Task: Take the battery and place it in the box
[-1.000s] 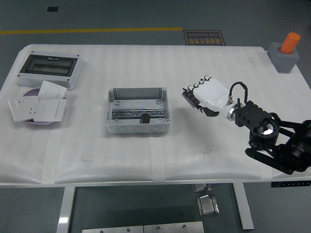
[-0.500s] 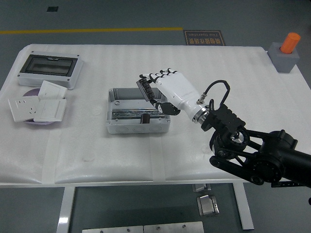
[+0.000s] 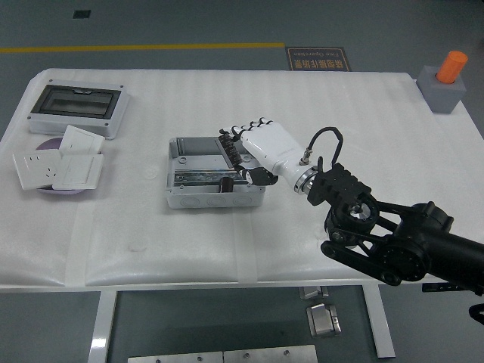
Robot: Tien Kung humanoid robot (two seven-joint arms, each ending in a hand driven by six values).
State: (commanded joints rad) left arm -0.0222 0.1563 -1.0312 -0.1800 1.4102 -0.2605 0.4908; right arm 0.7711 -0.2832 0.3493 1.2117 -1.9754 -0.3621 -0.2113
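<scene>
Release over the open grey metal box (image 3: 214,175) is the step in hand, as far as the picture allows a judgement. The right hand (image 3: 253,151), white with black finger joints, reaches in from the right on its black arm and sits above the right part of the box. Its fingers (image 3: 234,138) are curled around a small dark flat piece, most likely the battery (image 3: 224,146), which hangs over the box interior, near the far wall. It is not yet on the box floor. A small dark block (image 3: 226,184) already stands inside the box near the front wall; what it is cannot be told.

To do this step well, the hand should go lower, so that the battery is close to the floor before the fingers open. It should keep away from the right wall of the box and from the dark block. The white desk (image 3: 151,249) around the box needs no attention. The left hand is not in view
</scene>
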